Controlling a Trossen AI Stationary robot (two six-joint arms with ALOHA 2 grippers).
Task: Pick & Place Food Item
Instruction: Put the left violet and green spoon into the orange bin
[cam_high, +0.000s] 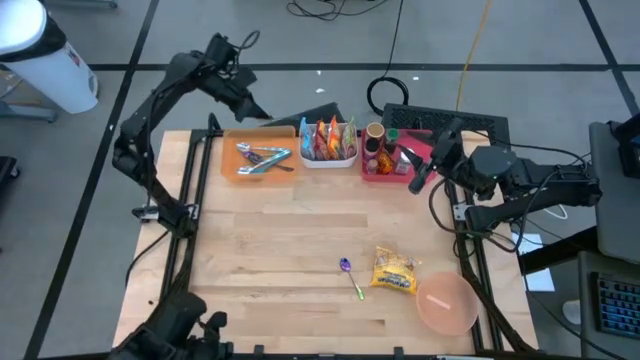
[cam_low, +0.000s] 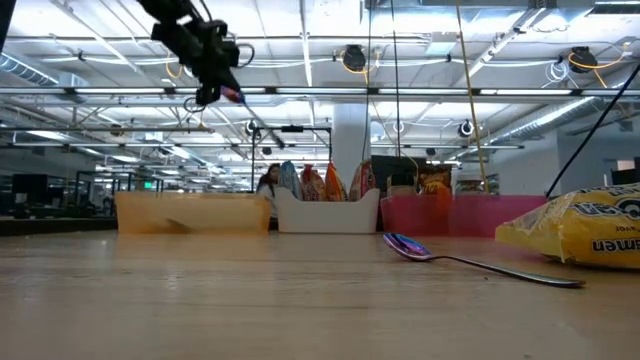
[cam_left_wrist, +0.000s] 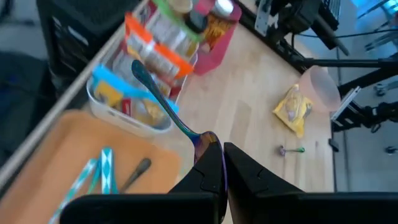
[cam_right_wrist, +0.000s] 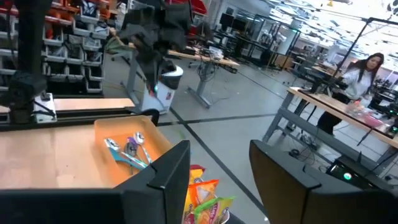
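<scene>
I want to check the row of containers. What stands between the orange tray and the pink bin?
In the high view, a white basket of snack packets stands between the orange tray and the pink bin.

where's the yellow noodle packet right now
In the high view the yellow noodle packet lies flat on the table's near right part, between the purple spoon and the pink bowl.

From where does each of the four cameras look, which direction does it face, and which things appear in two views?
High: above, straight down on table and both arms.
Low: table height, level toward trays; left gripper high up.
Left wrist: over orange tray; shut fingers hold a spoon.
Right wrist: over snack box, facing the room; open fingers.
Shared: yellow packet and table spoon.
</scene>
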